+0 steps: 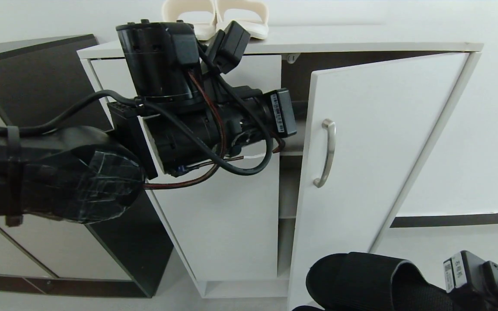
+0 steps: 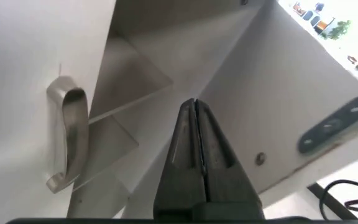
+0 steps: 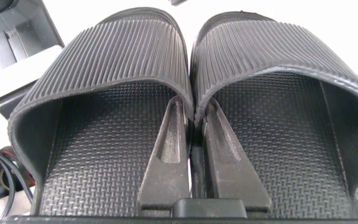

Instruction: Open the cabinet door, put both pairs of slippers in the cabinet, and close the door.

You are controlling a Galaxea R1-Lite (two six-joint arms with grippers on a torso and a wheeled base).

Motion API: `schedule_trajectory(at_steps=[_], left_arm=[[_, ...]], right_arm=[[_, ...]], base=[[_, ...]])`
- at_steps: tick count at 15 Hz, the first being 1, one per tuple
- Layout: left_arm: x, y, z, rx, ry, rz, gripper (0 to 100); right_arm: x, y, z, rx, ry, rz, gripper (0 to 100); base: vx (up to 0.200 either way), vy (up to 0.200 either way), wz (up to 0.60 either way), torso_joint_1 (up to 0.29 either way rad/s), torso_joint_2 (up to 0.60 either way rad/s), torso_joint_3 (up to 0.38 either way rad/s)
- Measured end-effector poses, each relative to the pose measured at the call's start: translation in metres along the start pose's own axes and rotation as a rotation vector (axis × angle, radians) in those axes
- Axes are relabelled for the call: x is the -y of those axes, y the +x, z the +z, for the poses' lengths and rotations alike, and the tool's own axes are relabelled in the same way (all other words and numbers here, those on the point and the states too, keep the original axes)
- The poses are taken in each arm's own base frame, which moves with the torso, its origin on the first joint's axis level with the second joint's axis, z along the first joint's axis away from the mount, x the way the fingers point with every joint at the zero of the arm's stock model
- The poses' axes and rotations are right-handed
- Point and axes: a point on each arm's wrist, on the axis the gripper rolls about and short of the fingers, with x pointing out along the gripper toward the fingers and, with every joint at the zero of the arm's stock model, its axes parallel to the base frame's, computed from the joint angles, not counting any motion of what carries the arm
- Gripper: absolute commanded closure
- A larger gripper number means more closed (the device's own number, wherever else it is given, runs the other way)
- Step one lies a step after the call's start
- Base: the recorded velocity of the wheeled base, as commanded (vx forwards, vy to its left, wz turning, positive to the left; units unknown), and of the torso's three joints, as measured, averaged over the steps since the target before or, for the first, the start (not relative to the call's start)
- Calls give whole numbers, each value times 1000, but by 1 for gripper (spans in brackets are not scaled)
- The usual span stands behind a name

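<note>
Cabinet: white wooden cabinet [image 1: 223,216], left door closed, right white door [image 1: 378,129] swung open, with a curved metal handle [image 1: 327,153].
Cream pair: cream rubber slippers [image 1: 216,15] on the cabinet top, left of centre.
Black pair: black ribbed rubber slippers [image 1: 361,280] near right, in front of the open door.
Right gripper [image 3: 193,106]: pinching the two black slippers' touching inner walls.
Left gripper [image 2: 195,109]: fingers pressed together, at the opening, just beside the handle.
Left wrist view: inner shelves [image 2: 135,81], metal hinge plate [image 2: 337,124].
Writing: white wrist stickers [image 1: 277,113], print unreadable.
</note>
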Motion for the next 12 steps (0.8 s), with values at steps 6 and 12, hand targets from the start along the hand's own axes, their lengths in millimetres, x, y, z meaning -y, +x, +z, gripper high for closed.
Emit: schedule_trajectory(at_steps=[6,12], left_arm=[[46,4,-27,-14,-7,-60,100],[49,2,-39,39,4,-63,100]], right_arm=[[-9,-2,-13,-29,-38,57,100],[-13,-6,-14,-7,-44,72,100]], base=[[-200,0,0,1,2,2],[-133,0,0,0,2,4]])
